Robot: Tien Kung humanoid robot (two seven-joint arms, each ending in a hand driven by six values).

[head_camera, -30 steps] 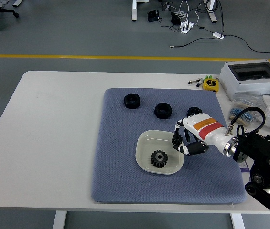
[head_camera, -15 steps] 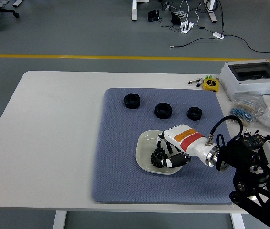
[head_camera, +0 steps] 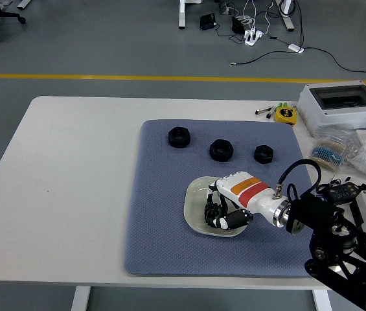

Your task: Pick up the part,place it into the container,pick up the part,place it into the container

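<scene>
Right hand reaches into the white container on the blue mat, fingers curled around a black gear part just above the container's floor.

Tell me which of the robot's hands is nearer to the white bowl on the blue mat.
The right. The right hand is over the white bowl, its fingers down inside it at the gear. The left hand does not show in this picture.

A single head view looks forward and down from high on the robot's side. The counter fills the middle, its near edge low in frame, grey floor beyond. The right arm enters from the lower right corner.
</scene>
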